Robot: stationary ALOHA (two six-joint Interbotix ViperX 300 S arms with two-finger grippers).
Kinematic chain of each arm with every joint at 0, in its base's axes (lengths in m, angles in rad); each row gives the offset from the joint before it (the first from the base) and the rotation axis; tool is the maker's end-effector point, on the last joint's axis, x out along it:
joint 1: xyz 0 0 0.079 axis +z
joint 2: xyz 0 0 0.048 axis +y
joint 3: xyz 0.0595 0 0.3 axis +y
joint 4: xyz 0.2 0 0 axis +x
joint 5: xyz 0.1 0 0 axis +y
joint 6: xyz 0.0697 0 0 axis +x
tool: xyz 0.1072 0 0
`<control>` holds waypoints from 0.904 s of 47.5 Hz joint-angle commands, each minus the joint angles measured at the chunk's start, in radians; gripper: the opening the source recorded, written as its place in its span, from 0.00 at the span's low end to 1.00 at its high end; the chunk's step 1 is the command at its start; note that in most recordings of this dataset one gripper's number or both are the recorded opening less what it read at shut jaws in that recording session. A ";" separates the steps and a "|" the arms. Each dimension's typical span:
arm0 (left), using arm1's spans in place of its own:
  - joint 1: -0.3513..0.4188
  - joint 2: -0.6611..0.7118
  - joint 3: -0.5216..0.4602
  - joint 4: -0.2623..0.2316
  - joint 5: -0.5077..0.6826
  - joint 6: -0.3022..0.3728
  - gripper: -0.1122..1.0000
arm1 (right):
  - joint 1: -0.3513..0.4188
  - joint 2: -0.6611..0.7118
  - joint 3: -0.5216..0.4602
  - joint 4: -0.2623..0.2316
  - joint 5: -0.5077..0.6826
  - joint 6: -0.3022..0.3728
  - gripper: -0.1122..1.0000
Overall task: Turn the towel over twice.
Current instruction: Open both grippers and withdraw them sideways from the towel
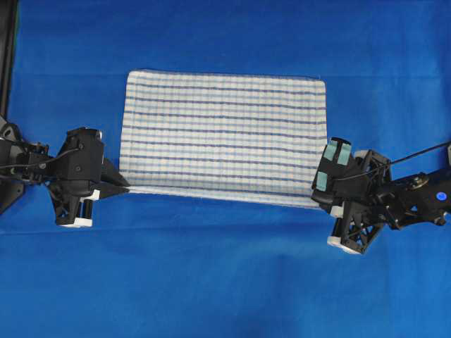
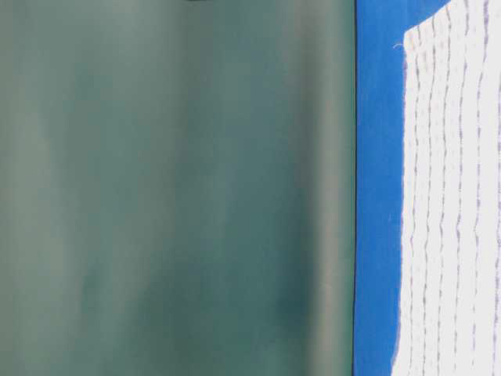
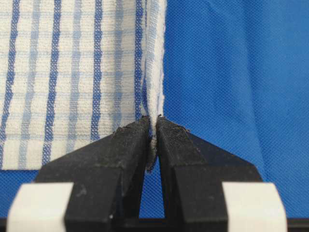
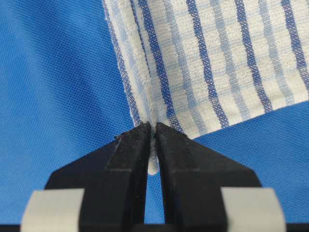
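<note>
The left gripper [image 3: 152,137] and right gripper [image 4: 153,140] each have their jaws closed on one near corner of the towel [image 1: 224,137], which lies flat mid-bench, its long axis running between them, cloth stretching toward the far edge.

Spread flat on the tablecloth [image 1: 211,282], the towel [image 1: 224,134], with the left gripper [image 1: 125,187] at its 8 o'clock corner, the right gripper [image 1: 318,199] at 4 o'clock.
</note>
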 commanded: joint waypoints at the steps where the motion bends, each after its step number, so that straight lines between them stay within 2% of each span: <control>1: -0.003 -0.005 -0.011 -0.002 0.000 0.002 0.14 | 0.005 0.000 -0.018 0.002 -0.002 -0.002 0.18; 7: -0.003 -0.002 -0.017 -0.002 0.000 -0.002 0.16 | 0.000 0.005 -0.025 -0.003 0.003 -0.002 0.19; 9: -0.003 -0.002 -0.021 -0.002 0.000 -0.002 0.20 | -0.002 0.005 -0.023 -0.005 0.006 -0.002 0.25; 13: -0.005 -0.003 -0.029 -0.002 0.000 -0.002 0.40 | -0.006 0.003 -0.026 -0.012 0.015 -0.002 0.48; 17: -0.011 -0.006 -0.037 -0.002 0.000 -0.002 0.62 | -0.006 0.003 -0.034 -0.025 0.034 -0.003 0.66; 19: -0.012 -0.011 -0.040 -0.002 0.000 -0.002 0.73 | -0.008 0.002 -0.038 -0.031 0.044 -0.003 0.70; 23: -0.012 -0.023 -0.048 -0.002 0.005 0.000 0.88 | -0.006 -0.006 -0.051 -0.044 0.058 -0.006 0.67; 30: -0.012 -0.072 -0.064 -0.002 0.049 0.000 0.85 | -0.008 -0.046 -0.069 -0.084 0.074 -0.020 0.66; 43: -0.012 -0.262 -0.100 -0.002 0.170 0.005 0.84 | -0.014 -0.186 -0.080 -0.209 0.114 -0.020 0.65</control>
